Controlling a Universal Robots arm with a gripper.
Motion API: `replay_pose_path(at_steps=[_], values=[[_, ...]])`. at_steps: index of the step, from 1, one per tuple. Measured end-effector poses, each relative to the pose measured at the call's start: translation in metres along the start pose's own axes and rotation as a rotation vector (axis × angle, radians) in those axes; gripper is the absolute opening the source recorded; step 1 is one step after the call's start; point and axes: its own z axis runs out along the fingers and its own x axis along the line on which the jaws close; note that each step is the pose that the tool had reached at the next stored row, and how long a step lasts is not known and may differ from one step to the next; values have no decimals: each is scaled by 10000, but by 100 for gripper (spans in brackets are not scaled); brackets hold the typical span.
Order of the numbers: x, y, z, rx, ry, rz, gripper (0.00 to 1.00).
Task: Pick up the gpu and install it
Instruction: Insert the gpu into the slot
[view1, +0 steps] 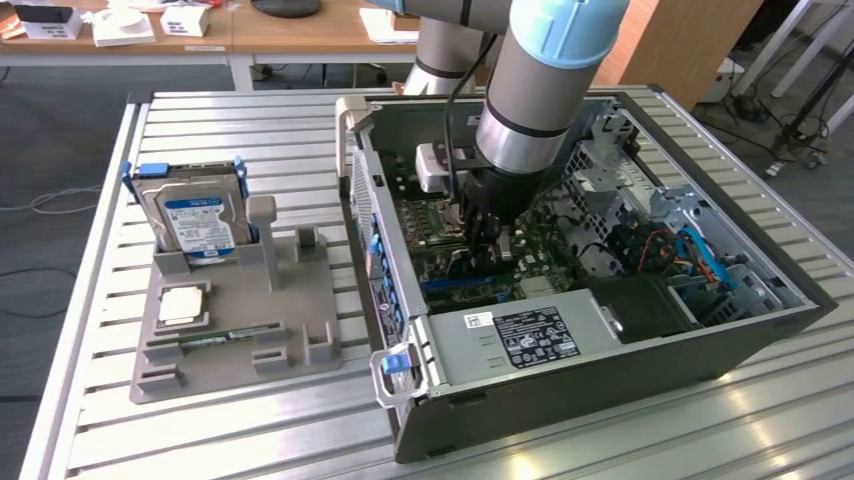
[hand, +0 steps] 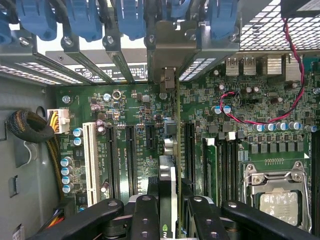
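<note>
Gripper (hand: 172, 212), about half closed, seems to clamp the gpu (hand: 167, 185) by its upper edge, upright above the motherboard (hand: 125, 107) in the case (view1: 601, 380); I judge it light, stiff, fragile, best held by edges.

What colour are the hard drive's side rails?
Blue rails on the hard drive; clearest in the exterior view.
</note>
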Motion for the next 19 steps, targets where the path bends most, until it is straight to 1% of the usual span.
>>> replay_pose_path(at_steps=[14, 17, 19], values=[[1, -1, 14, 0, 0, -1, 27], [1, -1, 22, -5, 11, 0, 27], [1, -1, 24, -4, 8, -1, 27]])
